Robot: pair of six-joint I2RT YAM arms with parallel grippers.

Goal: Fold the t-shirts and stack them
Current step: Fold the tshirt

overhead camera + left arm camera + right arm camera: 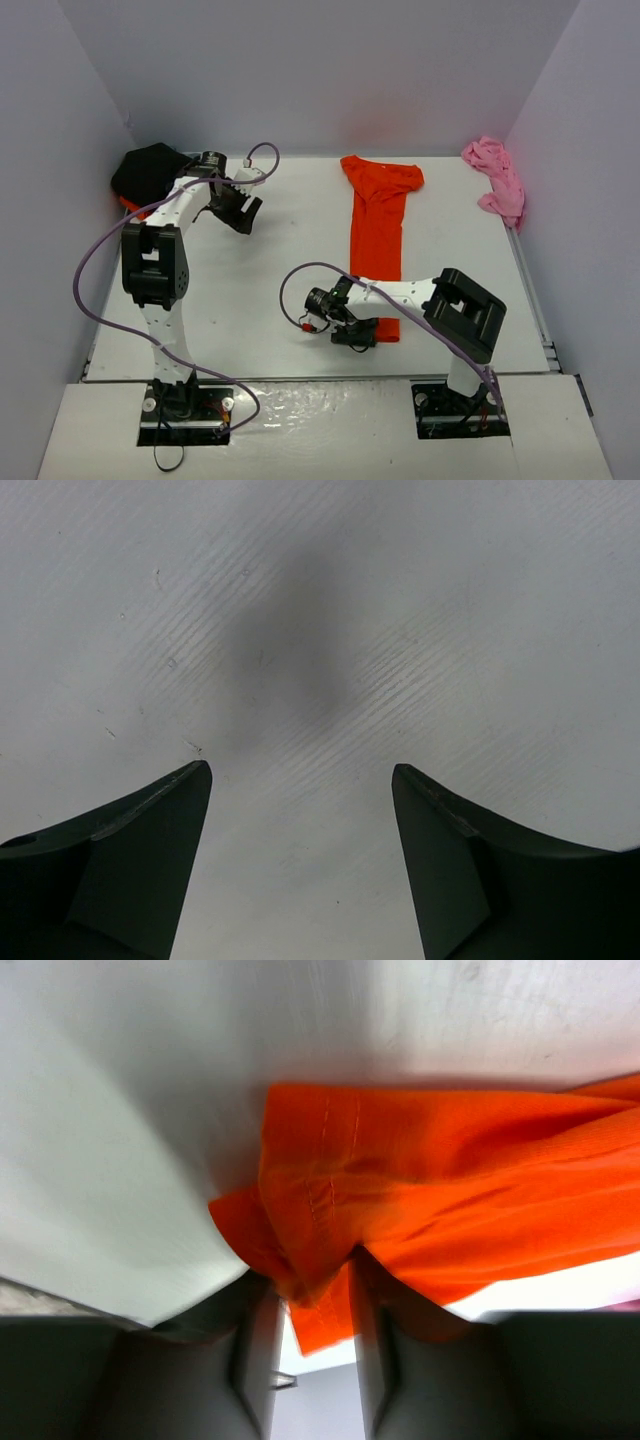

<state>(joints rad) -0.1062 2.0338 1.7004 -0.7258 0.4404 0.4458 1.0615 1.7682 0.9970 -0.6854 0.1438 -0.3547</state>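
My right claw (357, 336) sits low near the near edge of the desk (270, 290), a little right of the middle. Its fingers are clamped on the near end of the orange-red t-shirt (378, 225). In my right wrist view the cloth (450, 1190) bunches into folds just ahead of the claw (315, 1310), and a hemmed corner is pinched between the two pads. The shirt lies as a long narrow strip running from that grip straight toward the far edge. There it widens into a rumpled end just short of the far wall (320, 70).

My left claw (238, 214) hangs over the far-left part of the desk with its fingers wide apart and nothing between them. My left wrist view shows only bare desk surface (300, 600) under the claw (300, 780), with its shadow on it.

The black t-shirt (150, 170) is heaped in the far-left corner against the walls, just left of my left arm. A sliver of orange-red cloth (127, 204) shows at its near edge. The pink t-shirt (495, 175) is crumpled in the far-right corner, against the right wall.

A broad bare stretch lies between my two claws, from the strip across to the left edge. A narrower bare lane runs between the strip and the right edge.
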